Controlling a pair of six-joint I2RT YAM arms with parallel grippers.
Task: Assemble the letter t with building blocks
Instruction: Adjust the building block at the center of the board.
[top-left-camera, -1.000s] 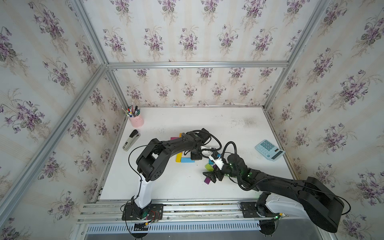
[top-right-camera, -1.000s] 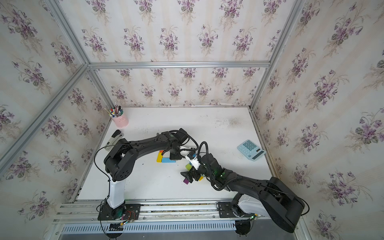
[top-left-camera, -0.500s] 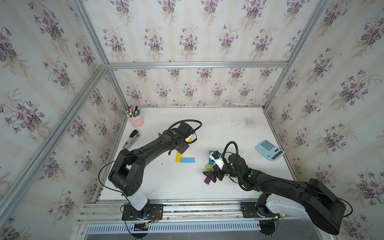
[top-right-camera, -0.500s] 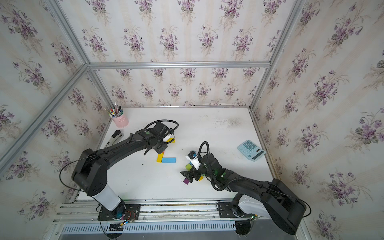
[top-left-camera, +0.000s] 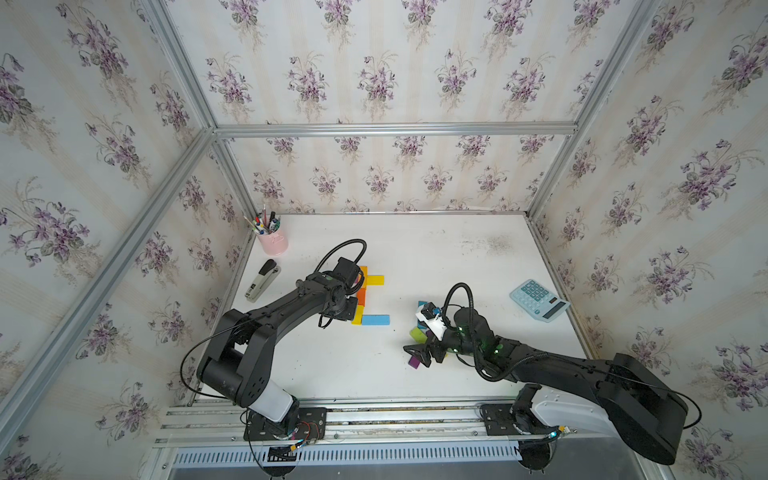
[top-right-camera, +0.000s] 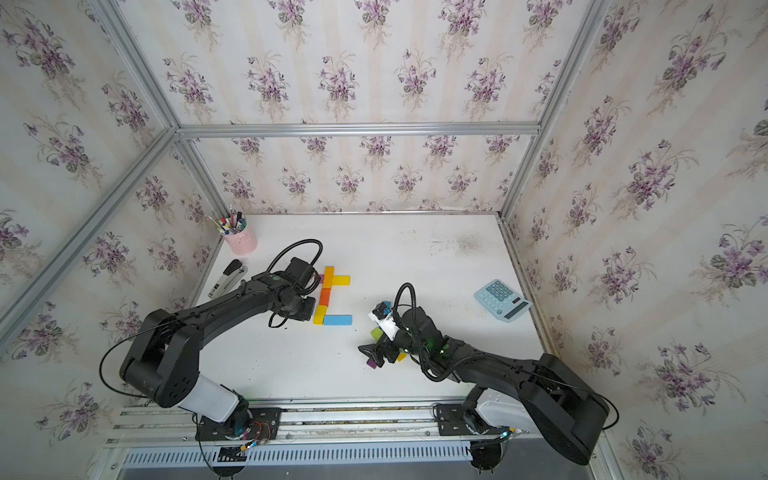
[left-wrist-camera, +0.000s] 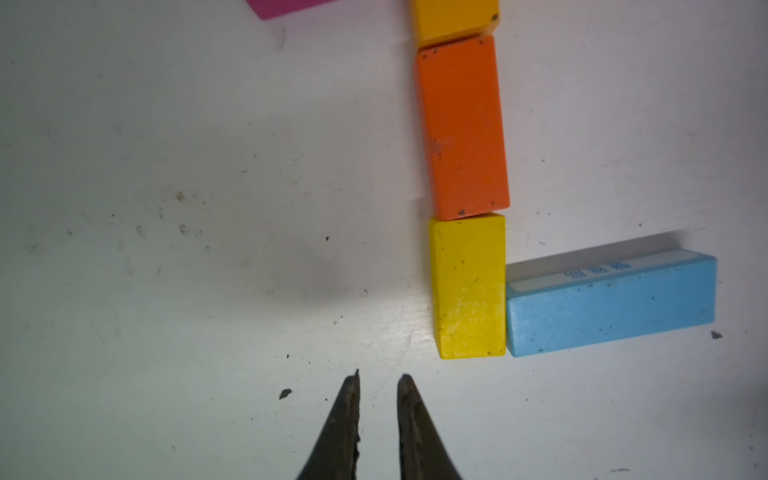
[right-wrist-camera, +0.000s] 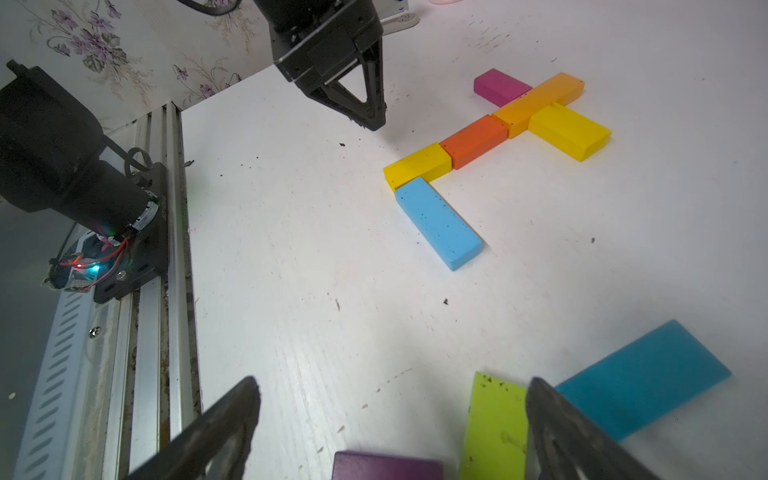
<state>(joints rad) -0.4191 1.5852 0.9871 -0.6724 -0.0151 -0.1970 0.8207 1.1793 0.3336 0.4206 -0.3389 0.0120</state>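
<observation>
Both top views show the part-built letter on the white worktop: an amber flat block, an orange flat block and a yellow flat block end to end, with a second yellow block and a light blue block branching sideways. Left wrist view has the left gripper open on nothing, near the yellow flat block's end. Right wrist view has the right gripper released, a lime flat block and a purple block loose between its fingers, a teal block just outside.
</observation>
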